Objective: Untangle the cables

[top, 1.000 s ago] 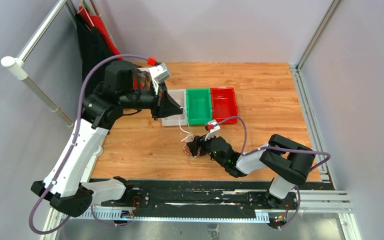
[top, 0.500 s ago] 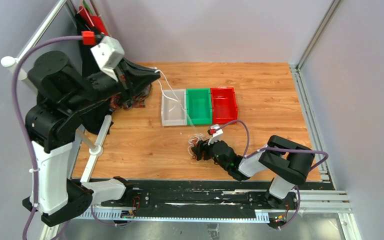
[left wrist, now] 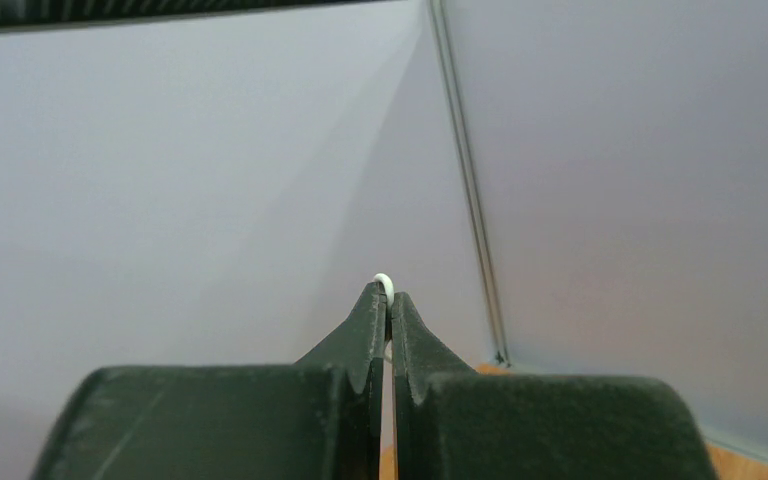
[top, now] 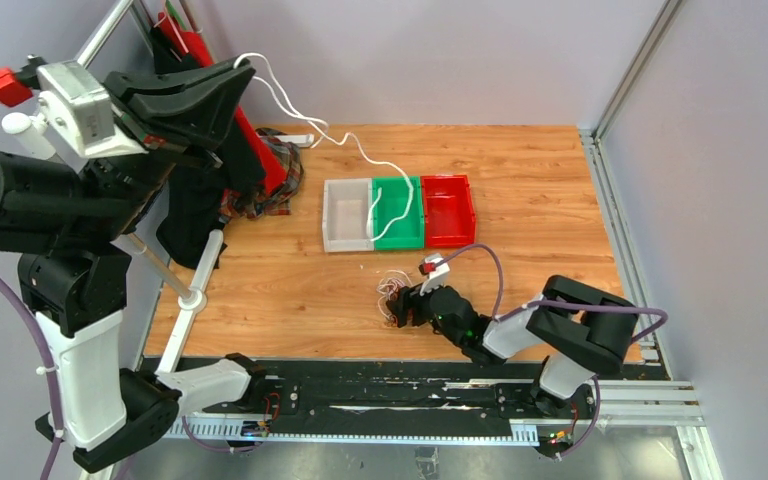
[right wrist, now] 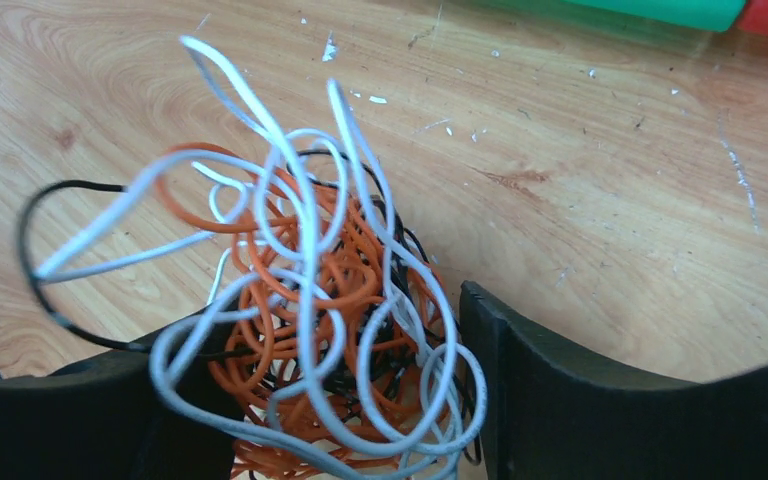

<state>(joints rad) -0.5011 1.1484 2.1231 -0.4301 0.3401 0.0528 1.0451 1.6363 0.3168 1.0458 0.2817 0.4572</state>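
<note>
One white cable [left wrist: 383, 281] hangs pinched in the left end effector [left wrist: 388, 300].

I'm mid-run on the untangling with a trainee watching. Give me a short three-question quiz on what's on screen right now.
1. True or false: the left hand is shut on a white cable.
2. Which bin stands between the other two? A clear, B green, C red.
3. Fill in: the tangled bunch lies between the open fingers of the ___ hand.
Key: 1 true. 2 B, the green bin. 3 right hand.
</note>
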